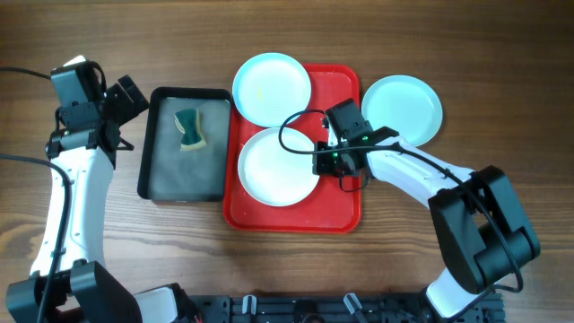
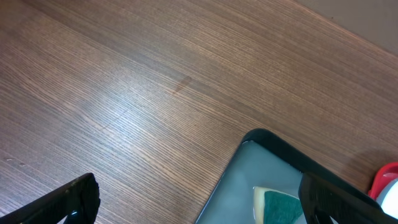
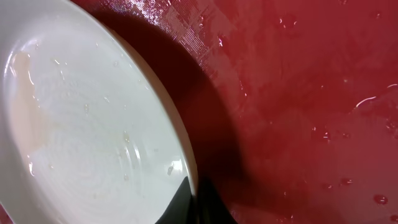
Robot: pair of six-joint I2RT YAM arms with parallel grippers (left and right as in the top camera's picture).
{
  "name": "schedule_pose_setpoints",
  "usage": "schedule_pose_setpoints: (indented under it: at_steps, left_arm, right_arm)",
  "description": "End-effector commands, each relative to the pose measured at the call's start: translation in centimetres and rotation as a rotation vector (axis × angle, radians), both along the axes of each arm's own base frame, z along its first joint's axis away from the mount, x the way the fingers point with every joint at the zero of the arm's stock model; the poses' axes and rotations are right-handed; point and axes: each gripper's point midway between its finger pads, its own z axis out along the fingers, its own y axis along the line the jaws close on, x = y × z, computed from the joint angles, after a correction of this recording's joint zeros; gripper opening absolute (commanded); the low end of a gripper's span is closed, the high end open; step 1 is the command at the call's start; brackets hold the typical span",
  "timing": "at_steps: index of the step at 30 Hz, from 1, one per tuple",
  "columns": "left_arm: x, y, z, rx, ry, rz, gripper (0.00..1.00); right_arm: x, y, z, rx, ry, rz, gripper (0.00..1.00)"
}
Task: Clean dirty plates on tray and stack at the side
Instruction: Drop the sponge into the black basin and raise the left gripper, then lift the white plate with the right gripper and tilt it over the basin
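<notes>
White plate (image 1: 278, 167) rests on the red tray (image 1: 345, 211), filling much of its left half. The right gripper (image 1: 323, 154) is at the plate's right edge with its jaws clamped on the rim. The right wrist view shows the dark fingertips (image 3: 214, 210) meeting at the rim. It also shows a deep shadow on the tray beneath that side of the plate. Both the plate and the tray are beaded with water drops.

One pale blue plate (image 1: 272, 88) overhangs the tray's upper left corner, its edge touching or overlapping the white plate — which one cannot be told from above. A second pale blue plate (image 1: 402, 109) lies on the wooden table (image 1: 448, 45) just right of the tray.

The left gripper (image 1: 130, 97) hangs over bare table beside the dark pan (image 1: 157, 170), jaws spread wide and holding nothing. A green and yellow sponge (image 1: 189, 128) lies in the pan's upper part.
</notes>
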Motion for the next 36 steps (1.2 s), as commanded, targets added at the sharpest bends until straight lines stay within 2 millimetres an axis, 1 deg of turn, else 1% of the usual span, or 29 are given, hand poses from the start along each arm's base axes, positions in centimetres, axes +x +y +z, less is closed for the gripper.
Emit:
schedule_pose_setpoints:
  at_steps: [1, 4, 10, 15, 17, 23, 28, 30, 32, 34, 36]
  left_arm:
    - [0.0, 0.1, 0.1, -0.001, -0.004, 0.011, 1.00]
    - [0.0, 0.1, 0.1, -0.001, -0.004, 0.011, 1.00]
    - [0.0, 0.1, 0.1, -0.001, -0.004, 0.011, 1.00]
    - [0.0, 0.1, 0.1, -0.001, -0.004, 0.011, 1.00]
    - [0.0, 0.1, 0.1, -0.001, -0.004, 0.011, 1.00]
    - [0.0, 0.1, 0.1, -0.001, -0.004, 0.011, 1.00]
    - [0.0, 0.1, 0.1, -0.001, -0.004, 0.011, 1.00]
    - [0.0, 0.1, 0.1, -0.001, -0.004, 0.011, 1.00]
    - [0.0, 0.1, 0.1, -0.001, -0.003, 0.012, 1.00]
    - [0.0, 0.1, 0.1, -0.001, -0.004, 0.011, 1.00]
    - [0.0, 0.1, 0.1, -0.001, -0.004, 0.011, 1.00]
  right_arm:
    - [0.4, 0.4, 0.5, -0.002, 0.000, 0.027, 0.04]
    - [0.7, 0.4, 1.9, -0.009, -0.024, 0.048, 0.04]
    - [1.5, -0.1, 5.6, -0.017, -0.101, 0.031, 0.04]
    - [1.5, 0.0, 8.1, 0.008, -0.158, 0.036, 0.04]
    - [1.5, 0.0, 8.3, 0.009, -0.165, 0.042, 0.04]
    - [0.9, -0.4, 8.0, -0.008, -0.140, 0.053, 0.04]
    - [0.9, -0.6, 8.1, -0.026, -0.146, 0.073, 0.05]
    - [1.8, -1.4, 8.8, -0.081, -0.177, 0.049, 0.04]
    - [3.2, -1.8, 10.4, -0.125, -0.233, 0.047, 0.04]
    - [4.8, -1.7, 12.6, -0.142, -0.300, 0.033, 0.04]
    - [5.6, -1.5, 13.6, -0.136, -0.337, 0.027, 0.04]
